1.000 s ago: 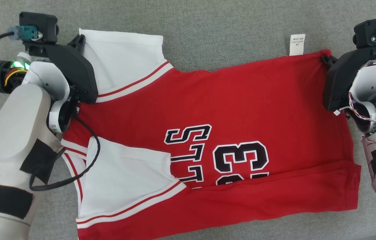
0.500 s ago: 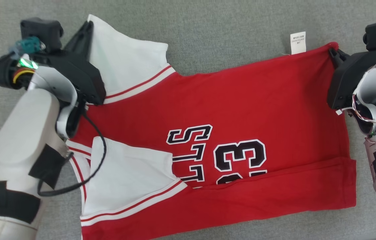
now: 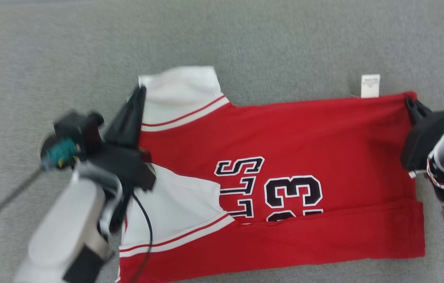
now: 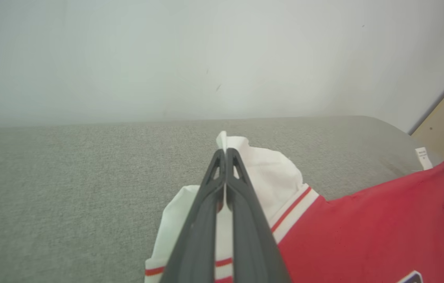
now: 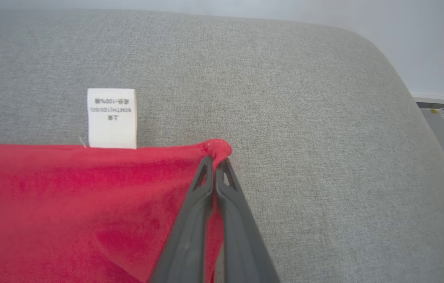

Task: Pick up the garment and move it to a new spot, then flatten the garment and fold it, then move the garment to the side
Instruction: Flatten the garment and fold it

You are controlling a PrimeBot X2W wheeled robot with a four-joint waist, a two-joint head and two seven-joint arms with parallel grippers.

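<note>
The garment [image 3: 308,145] is a red jersey with white sleeves and black "23" lettering, spread sideways on the grey cushion. My left gripper [image 3: 141,89] is shut on the far white sleeve [image 3: 182,92], lifting its edge off the surface; the left wrist view shows that sleeve [image 4: 273,173] pinched between my left gripper [image 4: 226,151]. My right gripper [image 3: 409,101] is shut on the jersey's far right red corner [image 5: 218,148], seen clamped between the closed fingers of my right gripper [image 5: 216,160]. The near hem is folded up over the lower part of the numbers.
A white care label [image 3: 370,85] sticks out from the far edge, also in the right wrist view as the label [image 5: 112,118]. Grey cushion [image 3: 245,43] extends beyond the garment to a pale wall [image 4: 206,59]. The cushion's rounded right edge [image 5: 410,94] drops to the floor.
The head camera has shifted, so the whole scene sits lower and to the right. My left gripper has moved up with the white sleeve, lifting it higher. The right gripper keeps its corner hold.
</note>
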